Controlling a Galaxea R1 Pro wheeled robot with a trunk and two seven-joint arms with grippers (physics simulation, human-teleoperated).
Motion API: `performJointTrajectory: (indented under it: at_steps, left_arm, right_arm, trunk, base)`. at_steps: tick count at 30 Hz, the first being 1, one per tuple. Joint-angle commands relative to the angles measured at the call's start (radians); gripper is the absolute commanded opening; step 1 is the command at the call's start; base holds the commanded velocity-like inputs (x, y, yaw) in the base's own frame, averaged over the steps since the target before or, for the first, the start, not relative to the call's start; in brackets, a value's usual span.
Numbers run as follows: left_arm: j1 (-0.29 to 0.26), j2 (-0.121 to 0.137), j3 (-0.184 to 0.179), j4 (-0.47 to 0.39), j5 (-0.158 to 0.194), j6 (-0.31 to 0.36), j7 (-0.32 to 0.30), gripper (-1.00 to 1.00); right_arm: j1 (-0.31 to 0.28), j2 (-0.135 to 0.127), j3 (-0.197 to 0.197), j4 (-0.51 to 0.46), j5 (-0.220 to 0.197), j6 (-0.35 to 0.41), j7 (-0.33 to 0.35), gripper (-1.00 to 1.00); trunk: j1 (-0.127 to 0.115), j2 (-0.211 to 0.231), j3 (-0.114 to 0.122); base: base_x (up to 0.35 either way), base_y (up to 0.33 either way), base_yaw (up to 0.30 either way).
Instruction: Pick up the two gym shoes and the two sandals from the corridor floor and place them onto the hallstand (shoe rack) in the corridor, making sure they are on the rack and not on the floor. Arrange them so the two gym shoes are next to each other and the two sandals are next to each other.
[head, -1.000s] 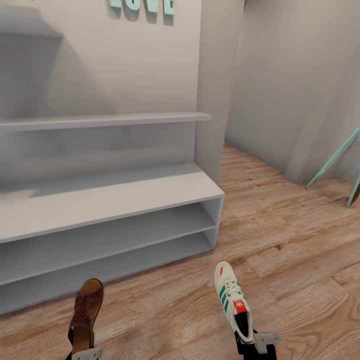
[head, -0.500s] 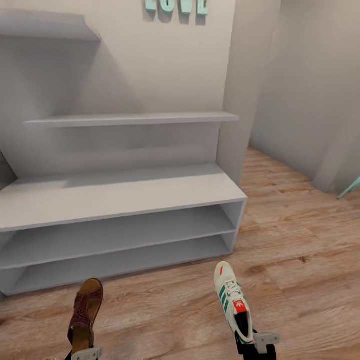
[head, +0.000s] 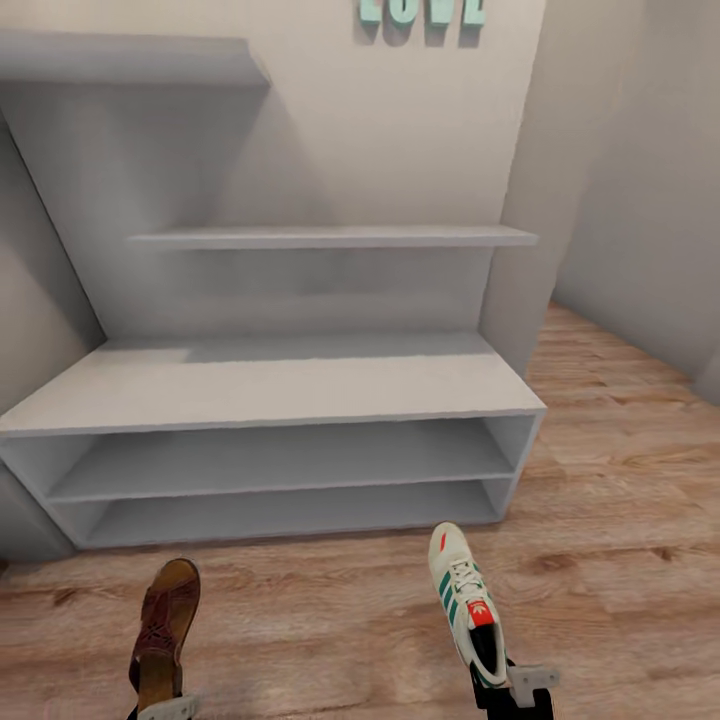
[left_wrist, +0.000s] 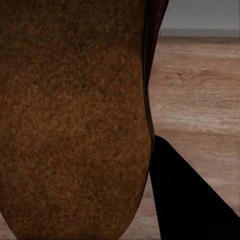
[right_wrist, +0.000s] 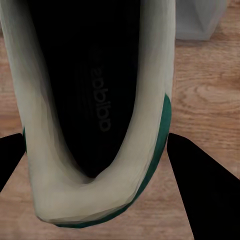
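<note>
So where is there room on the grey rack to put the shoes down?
The hallstand's wide bench top is bare from end to end. The two low open shelves beneath it are bare too, as is the higher shelf on the back panel. Nothing looks crowded. The sandal and gym shoe are held over the floor.

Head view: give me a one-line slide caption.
Robot faces the grey rack, a sandal in its left gripper, a gym shoe in its right.

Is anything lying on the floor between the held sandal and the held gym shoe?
No. In the head view, only bare corridor floor lies between the sandal and the gym shoe.
</note>
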Motion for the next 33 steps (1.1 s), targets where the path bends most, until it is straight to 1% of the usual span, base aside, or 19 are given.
performJointTrajectory:
  at_steps: [1, 8, 11, 25, 33]
  left_arm:
    - [-0.001, 0.002, -0.002, 0.001, 0.005, -0.003, 0.002, -1.0]
    - [-0.001, 0.0, -0.006, 0.001, 0.005, -0.005, 0.002, -1.0]
    - [-0.001, 0.0, -0.006, 0.001, 0.005, -0.005, 0.001, -1.0]
    - [-0.001, 0.0, -0.005, 0.001, 0.005, -0.005, 0.001, -1.0]
    - [-0.001, 0.001, -0.004, 0.001, 0.005, -0.004, 0.001, -1.0]
  right_arm:
    - [0.0, -0.001, 0.006, 0.0, -0.001, -0.003, -0.001, -1.0]
    - [0.0, -0.001, 0.006, 0.0, -0.001, -0.003, 0.0, -1.0]
    - [0.0, -0.001, 0.005, 0.0, -0.001, -0.002, -0.001, -1.0]
    - [0.0, -0.009, 0.007, 0.001, 0.005, -0.001, 0.001, -1.0]
    - [0.0, -0.005, 0.006, -0.001, 0.002, -0.001, 0.001, -1.0]
  trunk:
    - [0.0, 0.0, -0.001]
    - [0.0, 0.0, -0.001]
    - [0.0, 0.0, -0.001]
    - [0.0, 0.0, -0.001]
    - [0.0, 0.0, -0.001]
  base:
    - [0.0, 0.0, 0.277]
    - [0.0, 0.0, 0.276]
    - [0.0, 0.0, 0.173]
    - [0.0, 0.0, 0.016]
    - [0.0, 0.035, 0.0]
